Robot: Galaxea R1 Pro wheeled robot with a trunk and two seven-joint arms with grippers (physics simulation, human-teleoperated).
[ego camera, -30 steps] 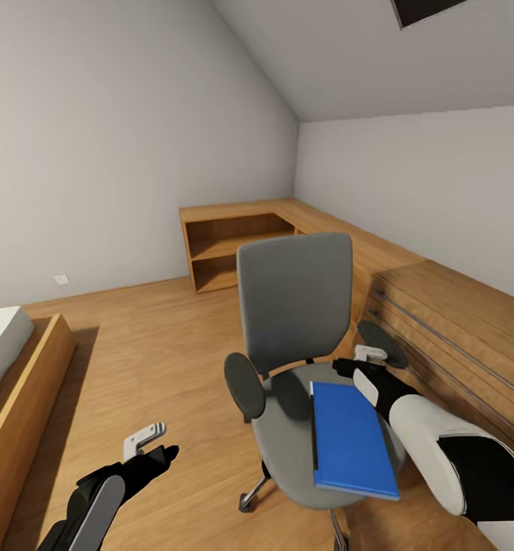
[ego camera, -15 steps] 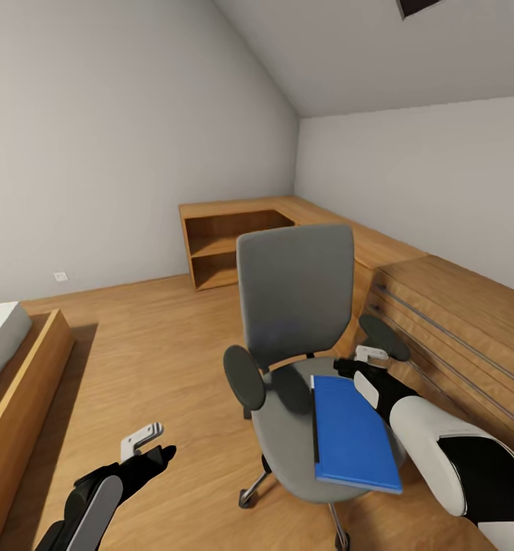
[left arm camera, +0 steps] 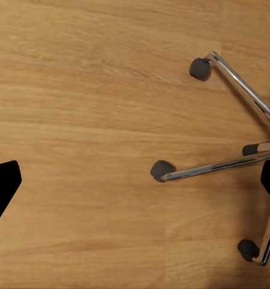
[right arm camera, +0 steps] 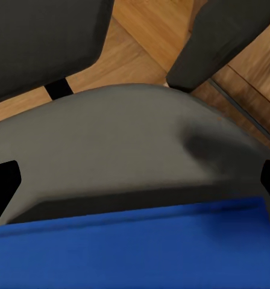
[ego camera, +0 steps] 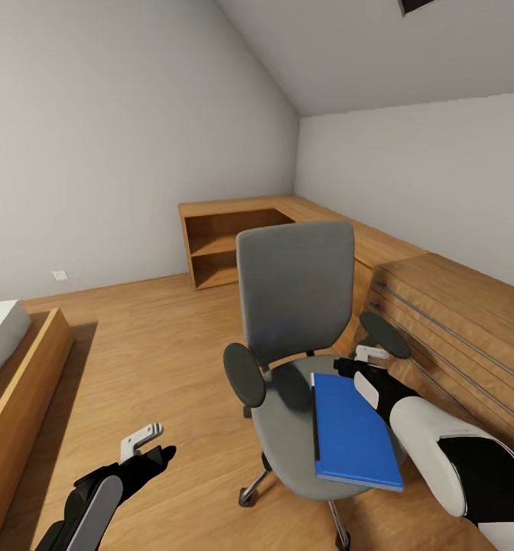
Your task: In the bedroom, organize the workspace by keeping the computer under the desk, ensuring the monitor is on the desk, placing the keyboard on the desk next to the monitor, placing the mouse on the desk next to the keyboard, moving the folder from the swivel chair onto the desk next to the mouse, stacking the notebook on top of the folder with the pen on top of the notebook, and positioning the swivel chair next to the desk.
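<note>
The grey swivel chair [ego camera: 295, 291] stands in the middle of the head view, its back towards the far corner. The blue folder [ego camera: 354, 432] lies flat on the right half of its seat. My right gripper [ego camera: 347, 367] hovers over the folder's far edge, beside the right armrest [ego camera: 385, 335]. In the right wrist view that gripper [right arm camera: 135, 183] is open above the grey seat [right arm camera: 129, 138], with the folder [right arm camera: 141, 247] just below it. My left gripper [ego camera: 164, 454] hangs low over the floor left of the chair. It is open [left arm camera: 135, 183] to the left of the chair's chrome base [left arm camera: 231, 165].
Low oak cabinets [ego camera: 234, 237] run around the far corner and along the right wall [ego camera: 456, 321], close behind the chair. A bed with an oak frame [ego camera: 16, 383] sits at the left. Oak plank floor [ego camera: 157, 344] lies between bed and chair.
The whole head view has shifted slightly since one second ago, so the camera moved. Both arms, the chair and the folder keep their places relative to each other.
</note>
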